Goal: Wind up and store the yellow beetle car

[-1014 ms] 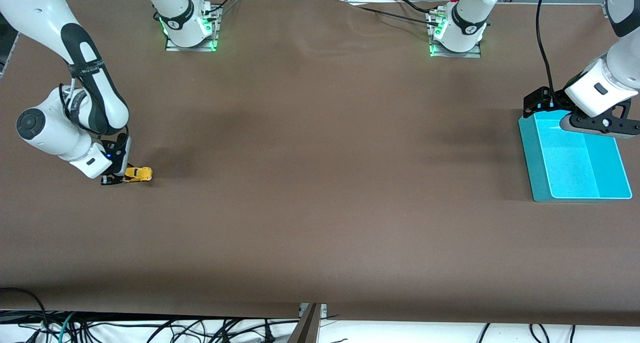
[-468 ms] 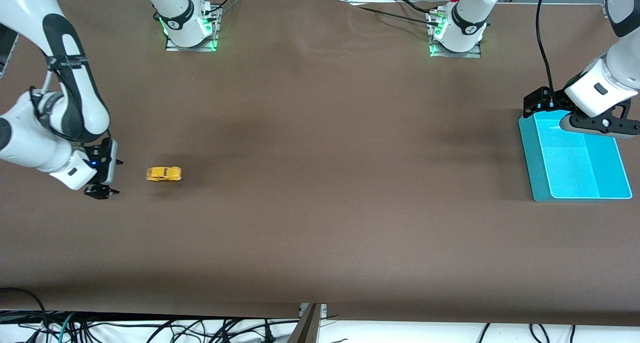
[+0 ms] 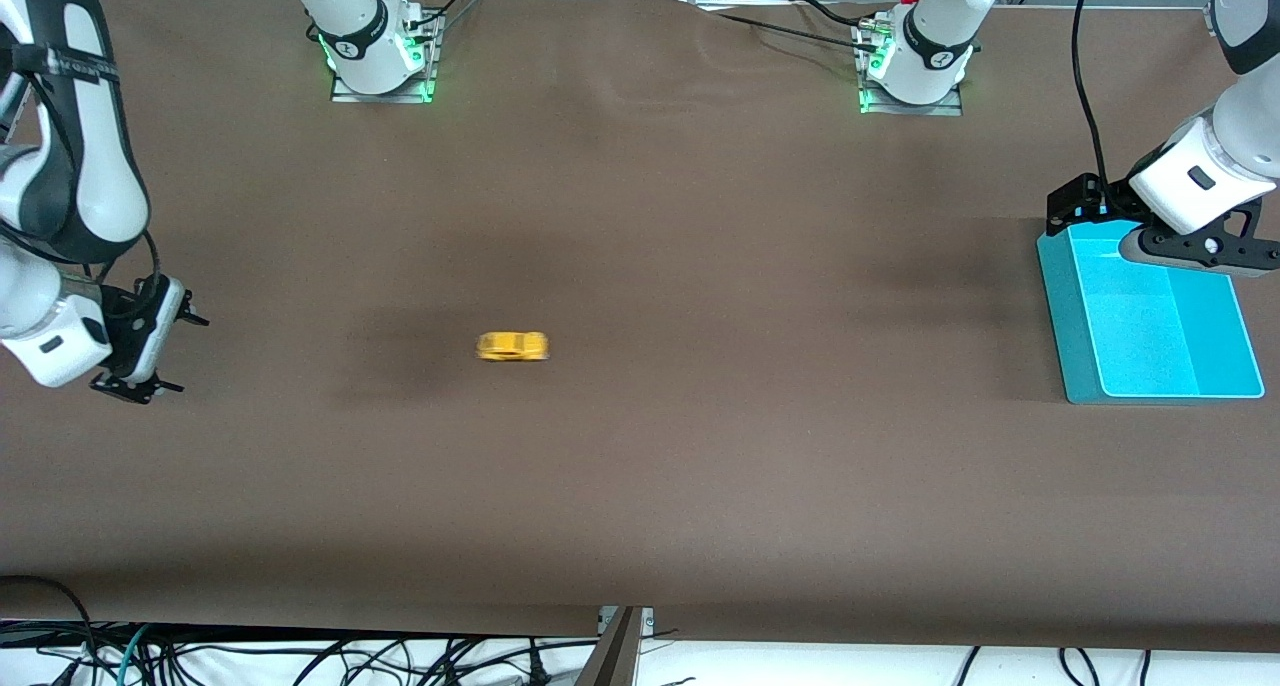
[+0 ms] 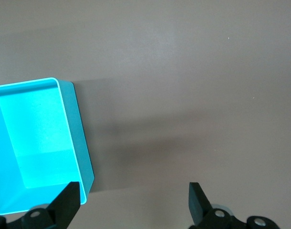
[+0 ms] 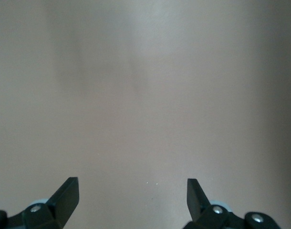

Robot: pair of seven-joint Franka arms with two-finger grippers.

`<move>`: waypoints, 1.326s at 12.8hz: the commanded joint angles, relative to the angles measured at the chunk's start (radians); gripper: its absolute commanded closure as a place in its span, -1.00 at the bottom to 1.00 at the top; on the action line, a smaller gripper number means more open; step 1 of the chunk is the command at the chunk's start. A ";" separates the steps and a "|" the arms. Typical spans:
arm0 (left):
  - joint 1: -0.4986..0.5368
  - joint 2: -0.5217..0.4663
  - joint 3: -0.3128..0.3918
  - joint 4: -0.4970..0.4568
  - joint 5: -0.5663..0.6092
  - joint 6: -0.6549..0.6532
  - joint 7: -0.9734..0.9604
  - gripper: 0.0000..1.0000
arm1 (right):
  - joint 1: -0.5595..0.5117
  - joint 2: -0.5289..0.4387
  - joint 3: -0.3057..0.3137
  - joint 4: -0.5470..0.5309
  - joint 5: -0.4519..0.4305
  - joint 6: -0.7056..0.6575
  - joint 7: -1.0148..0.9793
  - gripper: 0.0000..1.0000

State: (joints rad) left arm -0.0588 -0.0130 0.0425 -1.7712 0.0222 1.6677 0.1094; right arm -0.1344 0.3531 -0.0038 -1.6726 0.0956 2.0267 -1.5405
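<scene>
Yellow beetle car (image 3: pixel 512 346) is sitting blurred mid-counter (image 3: pixel 640 466), well apart from the turquoise bin (image 3: pixel 1062 326); left claw (image 4: pixel 135 199) is waiting spread over the bin's edge, right claw (image 3: pixel 150 348) hanging spread and empty; grasp only once the car stops.

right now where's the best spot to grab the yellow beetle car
Grip the yellow beetle car across its two long flanks, coming straight down from above. It sits on its wheels on the table, lengthwise toward the turquoise bin, and its rounded roof offers no hold. It looks blurred, perhaps rolling, so wait until it is at rest.
</scene>
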 commanded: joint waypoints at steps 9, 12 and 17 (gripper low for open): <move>0.010 -0.012 -0.001 -0.010 0.008 0.000 0.038 -1.00 | 0.013 -0.032 0.070 0.326 -0.008 -0.431 0.938 -0.99; 0.010 -0.010 -0.001 -0.010 0.008 0.006 0.039 -1.00 | 0.055 -0.031 0.087 0.392 -0.037 -0.513 1.197 -0.99; 0.014 0.024 -0.001 -0.060 0.008 0.140 0.067 -1.00 | 0.058 -0.028 0.082 0.448 -0.143 -0.502 1.203 -0.99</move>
State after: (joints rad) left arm -0.0518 0.0014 0.0429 -1.7957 0.0223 1.7421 0.1450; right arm -0.0759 0.3238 0.0758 -1.2687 0.0056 1.5416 -0.3532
